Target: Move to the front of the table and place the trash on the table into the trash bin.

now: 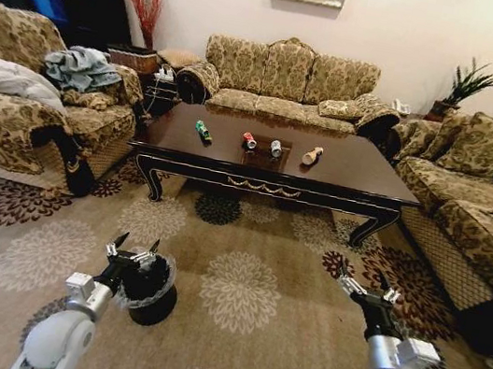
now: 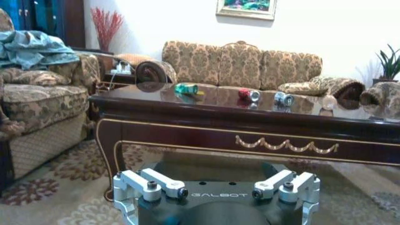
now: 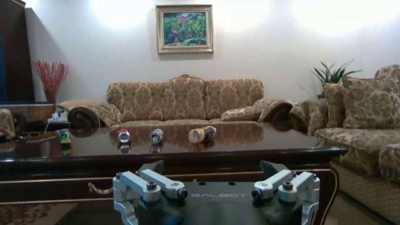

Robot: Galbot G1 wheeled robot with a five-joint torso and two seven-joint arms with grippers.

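The dark glossy table (image 1: 362,175) stands ahead across a stretch of carpet. On its top the trash lies in a row: a green bottle (image 1: 203,130), a red can (image 1: 249,140), a silver can (image 1: 276,149) and a tan bottle (image 1: 312,156). The black trash bin (image 1: 151,287) with its clear liner sits on the carpet close by, right under my left gripper (image 1: 134,246), which is open and empty. My right gripper (image 1: 363,282) hangs open and empty over the carpet, well short of the table. The left wrist view shows the table's apron (image 2: 187,117) and the green bottle (image 2: 186,88).
Patterned sofas surround the table: one on the left (image 1: 13,108) with clothes piled on it, one behind (image 1: 287,82), one on the right (image 1: 492,188). Open flowered carpet (image 1: 239,287) lies between me and the table. A side table (image 1: 161,85) stands at the back left.
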